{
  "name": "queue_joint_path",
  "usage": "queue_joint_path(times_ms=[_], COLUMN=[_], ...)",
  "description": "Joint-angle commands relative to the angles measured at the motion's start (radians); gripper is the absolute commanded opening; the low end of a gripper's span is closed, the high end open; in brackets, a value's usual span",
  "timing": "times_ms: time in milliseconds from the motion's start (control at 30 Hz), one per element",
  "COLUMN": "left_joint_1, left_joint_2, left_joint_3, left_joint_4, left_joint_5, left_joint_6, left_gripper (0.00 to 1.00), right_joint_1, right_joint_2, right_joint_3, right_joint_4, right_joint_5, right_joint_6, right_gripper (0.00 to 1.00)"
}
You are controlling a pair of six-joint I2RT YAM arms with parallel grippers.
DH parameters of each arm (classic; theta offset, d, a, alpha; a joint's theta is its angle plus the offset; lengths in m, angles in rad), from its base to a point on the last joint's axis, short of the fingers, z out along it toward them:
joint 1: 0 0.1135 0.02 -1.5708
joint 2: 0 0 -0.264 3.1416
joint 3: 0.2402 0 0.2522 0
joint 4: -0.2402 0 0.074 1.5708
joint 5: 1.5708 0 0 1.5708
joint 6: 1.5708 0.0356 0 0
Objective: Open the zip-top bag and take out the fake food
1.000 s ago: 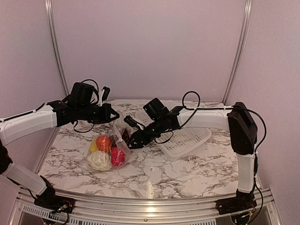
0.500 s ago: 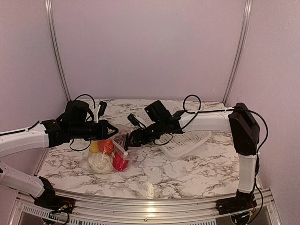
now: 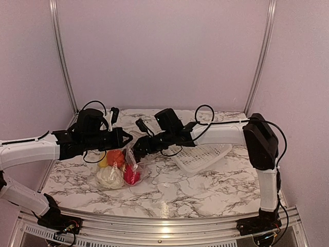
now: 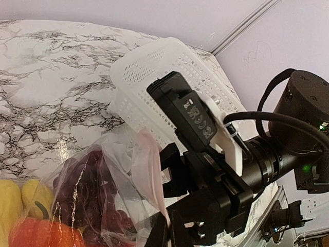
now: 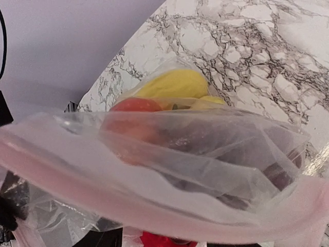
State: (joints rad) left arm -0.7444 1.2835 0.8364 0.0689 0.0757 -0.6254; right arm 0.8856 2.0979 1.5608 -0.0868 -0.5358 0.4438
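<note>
Since a second ago my right fingers (image 3: 136,149) have slid toward the left of the frame. My left fingers (image 3: 127,138) have dipped and come back up only a little, so the two now meet nose to nose above the zip-top bag (image 3: 122,169). It sits left of centre in the top view, its belly seemingly resting on the table (image 3: 205,188) and its mouth drawn up between my hands.

Left fingers are pinched right down, and the pink zip strip (image 4: 154,180) runs straight into them, so I read that as a hold on one lip. On the right, the strip stretches across my wrist view but the tips are hidden, so I cannot tell how wide they stand or whether they grip.

That film looks thin, crinkly and slippery, and I expect it to stretch and slide before it parts. Only the strip is stiff, so that's where to pinch, one lip per side. Fake food (image 3: 114,158) looks light and hard, likely to roll once free. White basket (image 3: 203,154) waits to the right.
</note>
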Motion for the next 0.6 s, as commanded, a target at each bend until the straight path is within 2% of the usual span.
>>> queue_joint_path(times_ms=[0,200,433,500,567], left_joint_1=[-0.004,-0.002,-0.003,-0.001,-0.001], left_joint_2=[0.004,-0.022,-0.016,-0.016,-0.018], left_joint_3=[0.031,0.001,-0.001,-0.003,-0.003], left_joint_4=[0.046,0.053,0.030,0.024,0.019], left_joint_5=[-0.015,-0.031,-0.071,-0.071,-0.071], left_joint_6=[0.013,0.011,0.005,0.006,0.008], left_gripper=[0.00,0.00,0.00,0.00,0.00], right_joint_1=[0.016,0.023,0.038,0.037,0.038], right_joint_2=[0.072,0.093,0.196,0.209,0.207], right_joint_3=[0.064,0.094,0.175,0.196,0.206], right_joint_4=[-0.022,-0.067,-0.089,-0.101,-0.108], right_joint_5=[0.016,0.079,0.066,0.083,0.088], right_joint_6=[0.029,0.017,0.011,0.009,0.000], right_gripper=[0.56,0.66,0.66,0.62,0.52])
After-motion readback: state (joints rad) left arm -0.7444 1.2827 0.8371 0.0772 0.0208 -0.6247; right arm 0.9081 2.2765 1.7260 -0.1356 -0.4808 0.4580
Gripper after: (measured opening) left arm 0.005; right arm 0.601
